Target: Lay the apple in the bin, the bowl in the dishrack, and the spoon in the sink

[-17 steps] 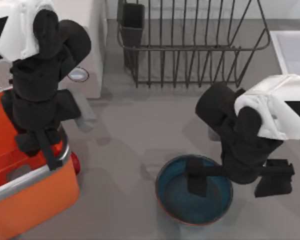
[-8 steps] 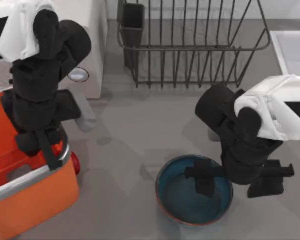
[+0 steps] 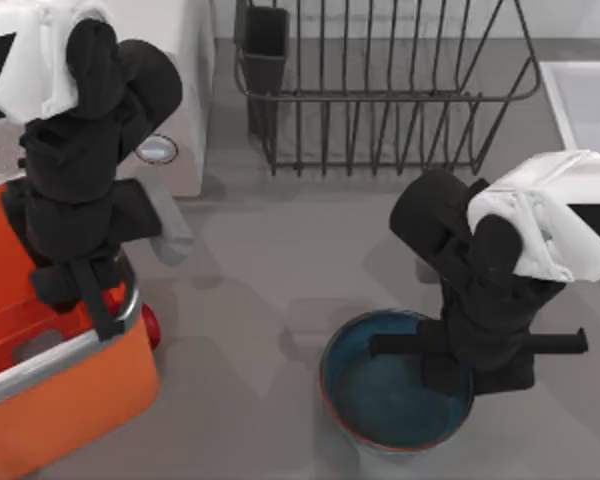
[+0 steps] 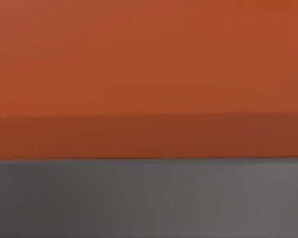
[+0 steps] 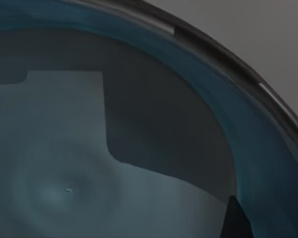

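Note:
The blue-glazed bowl [image 3: 380, 395] with its reddish-brown rim stands at the table's front, right of centre. My right gripper [image 3: 472, 372] is shut on the bowl's right rim, one finger inside and one outside. The right wrist view looks into the bowl [image 5: 89, 163], with a dark fingertip [image 5: 236, 220] by the rim. The red apple [image 3: 152, 326] peeks out on the table against the orange bin [image 3: 70, 400]. My left gripper [image 3: 85, 290] hangs over the bin's rim; the bin's wall [image 4: 149, 74] is close in the left wrist view. A pale grey piece [image 3: 172, 235] lies beside my left arm; whether it is the spoon I cannot tell.
The wire dishrack [image 3: 380, 95] with its dark cutlery cup [image 3: 267, 40] stands at the back centre. The pale sink [image 3: 585, 100] is at the back right. A white microwave [image 3: 175, 100] sits at the back left. Bare grey table lies between bin and bowl.
The right gripper's fingers have come together on the bowl's right rim, and the bowl has shifted slightly to the right. The left arm and the apple have not moved.

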Controlling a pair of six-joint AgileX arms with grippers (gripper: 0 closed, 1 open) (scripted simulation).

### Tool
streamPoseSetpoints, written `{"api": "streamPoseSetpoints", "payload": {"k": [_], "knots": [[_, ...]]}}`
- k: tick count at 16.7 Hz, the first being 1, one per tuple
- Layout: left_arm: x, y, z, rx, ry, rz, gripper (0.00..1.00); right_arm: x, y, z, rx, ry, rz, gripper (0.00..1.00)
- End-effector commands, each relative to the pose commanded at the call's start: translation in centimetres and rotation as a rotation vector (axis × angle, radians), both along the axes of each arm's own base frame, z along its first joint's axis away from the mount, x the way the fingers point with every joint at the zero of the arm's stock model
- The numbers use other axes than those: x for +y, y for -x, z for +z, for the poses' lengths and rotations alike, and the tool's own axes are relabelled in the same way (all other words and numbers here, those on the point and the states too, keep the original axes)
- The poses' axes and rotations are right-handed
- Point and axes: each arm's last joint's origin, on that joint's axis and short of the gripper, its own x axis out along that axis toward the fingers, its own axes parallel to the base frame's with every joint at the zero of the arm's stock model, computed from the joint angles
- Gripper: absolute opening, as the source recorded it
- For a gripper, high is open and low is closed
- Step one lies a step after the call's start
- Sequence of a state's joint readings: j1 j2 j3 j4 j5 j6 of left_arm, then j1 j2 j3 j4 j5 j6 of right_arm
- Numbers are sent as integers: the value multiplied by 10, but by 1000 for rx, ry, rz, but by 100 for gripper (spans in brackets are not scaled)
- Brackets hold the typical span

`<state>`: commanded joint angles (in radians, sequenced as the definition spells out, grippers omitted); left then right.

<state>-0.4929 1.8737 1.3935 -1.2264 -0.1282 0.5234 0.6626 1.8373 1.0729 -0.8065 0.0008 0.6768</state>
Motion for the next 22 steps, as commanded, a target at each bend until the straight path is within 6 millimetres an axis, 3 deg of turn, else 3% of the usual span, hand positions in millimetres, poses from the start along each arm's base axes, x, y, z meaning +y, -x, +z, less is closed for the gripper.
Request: {"api": "streamPoseSetpoints", "payload": {"k": [10, 18, 22], "knots": [[0, 0, 0, 0, 0, 0, 100, 1, -1, 5, -3, -2, 0, 0], [0, 0, 0, 0, 0, 0, 100, 1, -1, 88, 10, 8, -2, 0], [0, 0, 0, 0, 0, 0, 100, 0, 0, 101, -2, -1, -1, 0]]}}
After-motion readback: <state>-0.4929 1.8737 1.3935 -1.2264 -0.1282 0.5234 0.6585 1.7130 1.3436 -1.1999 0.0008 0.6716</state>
